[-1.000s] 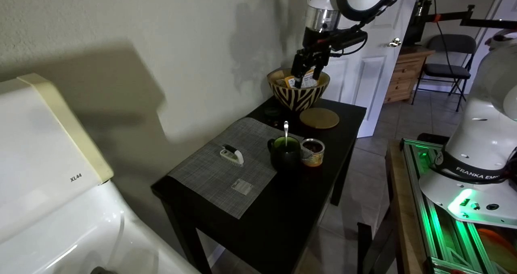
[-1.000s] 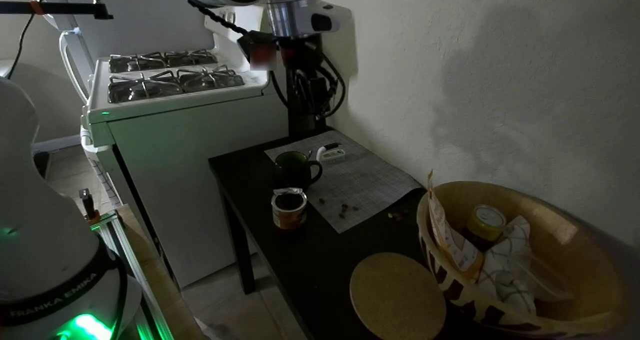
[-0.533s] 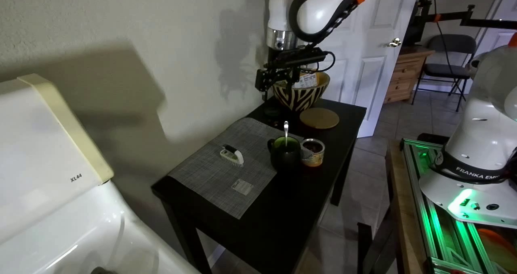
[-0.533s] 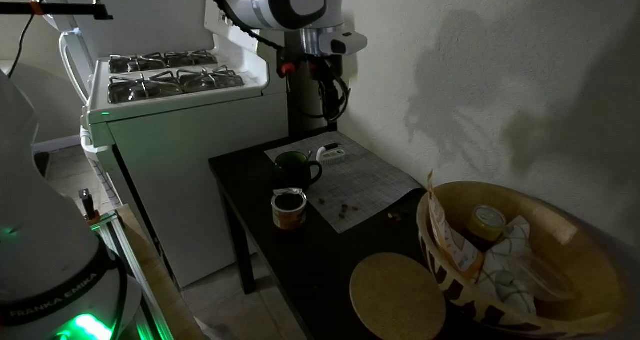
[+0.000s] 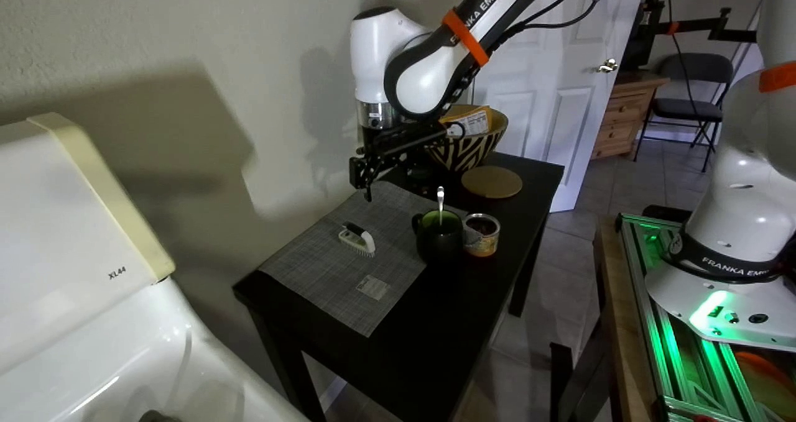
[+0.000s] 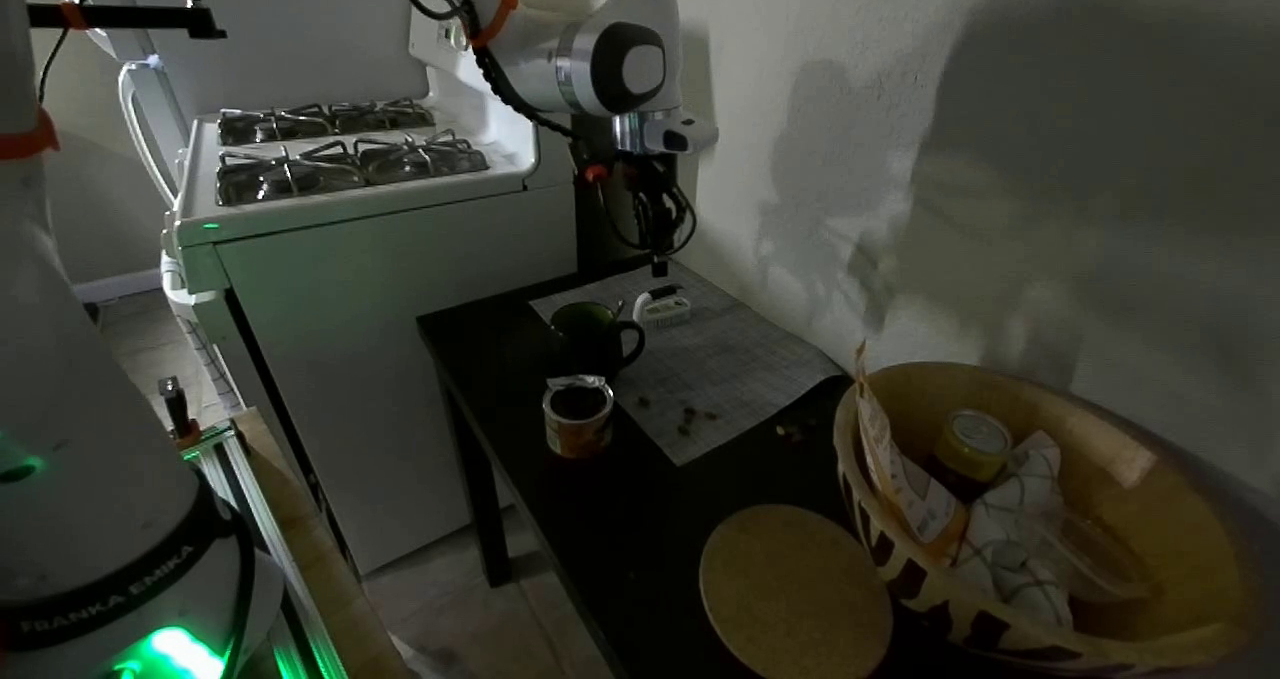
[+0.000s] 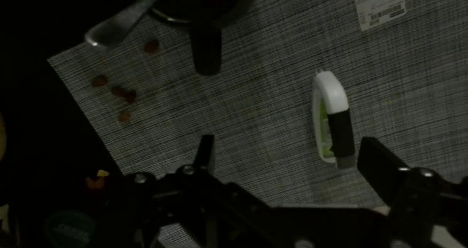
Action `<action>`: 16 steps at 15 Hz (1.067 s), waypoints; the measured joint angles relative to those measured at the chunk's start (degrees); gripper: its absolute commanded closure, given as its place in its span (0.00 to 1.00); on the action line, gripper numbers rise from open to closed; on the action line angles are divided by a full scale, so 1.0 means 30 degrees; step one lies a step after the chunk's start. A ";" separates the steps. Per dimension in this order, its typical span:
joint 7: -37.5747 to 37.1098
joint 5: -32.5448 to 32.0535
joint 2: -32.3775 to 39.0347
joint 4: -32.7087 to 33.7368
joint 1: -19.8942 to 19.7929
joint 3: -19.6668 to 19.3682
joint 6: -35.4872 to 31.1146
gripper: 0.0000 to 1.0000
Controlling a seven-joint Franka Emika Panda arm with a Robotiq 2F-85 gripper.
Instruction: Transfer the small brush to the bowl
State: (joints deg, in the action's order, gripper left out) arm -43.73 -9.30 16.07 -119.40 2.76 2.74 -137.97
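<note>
- Hovering at bottom of wrist view: black two-fingered gripper [image 7: 287, 141], spread wide, empty.
- Right of centre: rounded white, black-handled brush [image 7: 339, 122] on grey woven mat [image 7: 270, 109].

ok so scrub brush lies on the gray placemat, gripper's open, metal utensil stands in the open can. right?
One slip: the metal utensil isn't in the open can; an exterior view shows it standing in the green-lined mug. The rest holds: scrub brush on the gray placemat, gripper open.
</note>
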 measured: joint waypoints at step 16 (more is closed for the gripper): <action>-0.1083 -0.3403 0.2381 0.0358 0.3870 -0.2495 -0.1837 0.00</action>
State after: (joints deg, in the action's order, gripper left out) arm -46.98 -19.51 23.21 -118.33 14.37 -4.74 -143.49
